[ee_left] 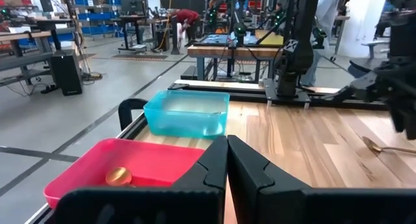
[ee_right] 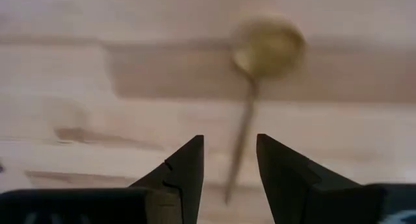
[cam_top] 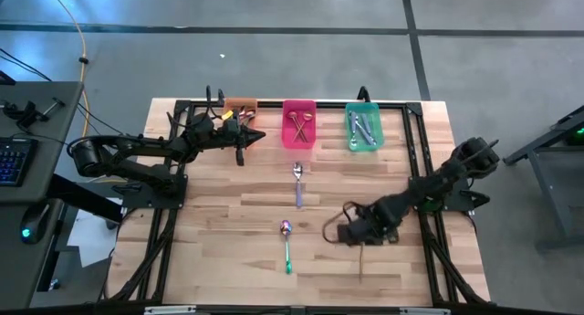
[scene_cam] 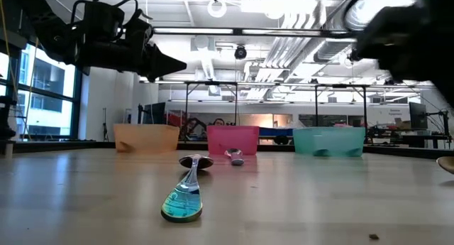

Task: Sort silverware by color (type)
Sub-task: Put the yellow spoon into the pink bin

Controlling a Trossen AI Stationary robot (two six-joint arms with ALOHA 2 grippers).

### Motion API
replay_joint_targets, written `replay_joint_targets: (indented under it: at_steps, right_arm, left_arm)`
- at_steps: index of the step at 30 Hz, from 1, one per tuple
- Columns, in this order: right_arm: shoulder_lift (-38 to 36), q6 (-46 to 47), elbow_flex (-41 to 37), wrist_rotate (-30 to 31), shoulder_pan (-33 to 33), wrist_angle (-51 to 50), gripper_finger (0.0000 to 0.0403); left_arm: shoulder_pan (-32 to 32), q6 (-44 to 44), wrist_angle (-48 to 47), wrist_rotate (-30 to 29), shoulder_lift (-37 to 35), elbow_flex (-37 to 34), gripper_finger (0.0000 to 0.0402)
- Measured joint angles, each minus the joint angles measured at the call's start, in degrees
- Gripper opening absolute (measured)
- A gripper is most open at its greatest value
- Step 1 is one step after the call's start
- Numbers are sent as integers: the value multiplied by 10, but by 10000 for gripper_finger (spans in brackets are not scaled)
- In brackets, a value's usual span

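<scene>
Three spoons lie flat on the table. A silver spoon with a purple handle (cam_top: 297,183) lies near the pink bin. An iridescent spoon with a green handle (cam_top: 286,242) lies nearer the front (scene_cam: 186,199). A gold spoon (cam_top: 361,265) lies under my right gripper (cam_top: 354,233). In the right wrist view that gripper (ee_right: 231,143) is open above the gold spoon (ee_right: 268,47), with a finger on either side of the handle's end. My left gripper (cam_top: 246,137) is shut and empty, hovering beside the orange bin (cam_top: 239,108).
The orange bin, the pink bin (cam_top: 298,123) and the green bin (cam_top: 362,128) stand in a row at the far edge, with spoons in them. A black frame (cam_top: 415,160) borders the table's sides. Two of the spoons lie between the two arms.
</scene>
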Motion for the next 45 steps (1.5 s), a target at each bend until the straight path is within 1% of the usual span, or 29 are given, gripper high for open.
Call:
replay_joint_targets:
  at_steps: [3, 6, 9, 14, 20, 25, 30, 37, 39, 45]
  right_arm:
    - [4, 82, 0, -2, 38, 0, 130]
    - [21, 111, 0, -4, 64, 0, 130]
    - [44, 105, 0, -4, 68, 2, 130]
    - [72, 77, 0, 1, 58, 13, 130]
    - [75, 53, 1, -2, 43, 17, 130]
    - [75, 35, 1, 12, 29, 19, 130]
    - [76, 25, 1, 12, 23, 35, 130]
    - [77, 25, 27, 12, 24, 3, 130]
    - [77, 25, 34, 18, 24, -4, 130]
    - [77, 25, 38, 62, 24, -7, 130]
  left_arm:
    - [0, 2, -4, 0, 0, 0, 0]
    - [0, 11, -7, 0, 0, 0, 0]
    - [0, 11, -11, -1, 0, 0, 0]
    - [0, 11, -14, -1, 0, 0, 0]
    - [0, 11, -17, -1, 0, 0, 0]
    - [0, 15, -18, -2, 0, 0, 0]
    - [0, 15, -21, -2, 0, 0, 0]
    - [0, 15, -22, -2, 0, 0, 0]
    - [0, 15, -22, -2, 0, 0, 0]
    - [0, 15, -23, -2, 0, 0, 0]
